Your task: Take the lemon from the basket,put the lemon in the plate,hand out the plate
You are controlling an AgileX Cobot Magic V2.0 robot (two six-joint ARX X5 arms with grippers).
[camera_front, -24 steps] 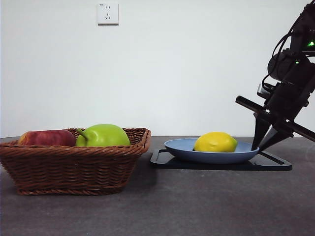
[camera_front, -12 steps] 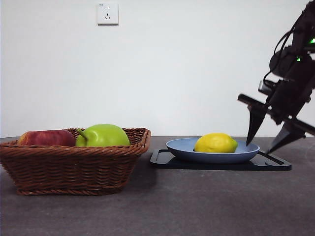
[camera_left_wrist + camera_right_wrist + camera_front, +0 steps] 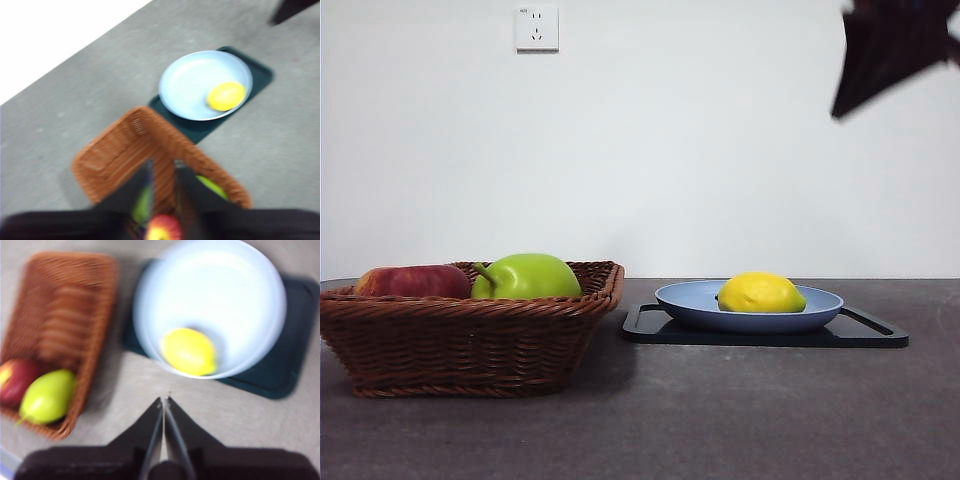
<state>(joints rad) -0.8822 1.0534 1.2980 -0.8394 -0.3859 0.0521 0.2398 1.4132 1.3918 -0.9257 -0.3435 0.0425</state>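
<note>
The yellow lemon (image 3: 761, 292) lies in the light-blue plate (image 3: 685, 300), which rests on a flat black tray. The brown wicker basket (image 3: 470, 340) stands to its left. My right gripper (image 3: 165, 399) is shut and empty. It hangs high above the table in front of the plate (image 3: 240, 295) and lemon (image 3: 189, 351), and shows as a dark tip at the top right of the front view (image 3: 850, 90). My left gripper (image 3: 164, 167) is open with a narrow gap, empty, high over the basket (image 3: 115, 150). That view also shows the plate (image 3: 190, 85) and lemon (image 3: 226, 96).
A red apple (image 3: 415, 281) and a larger green fruit (image 3: 528, 277) lie in the basket. The black tray (image 3: 865, 335) reaches out past the plate on the right. A wall socket (image 3: 537, 28) is on the white back wall.
The gripper at the plate's right rim opened its jaws, let go and rose to the top right corner. The plate and lemon stay on the tray.
</note>
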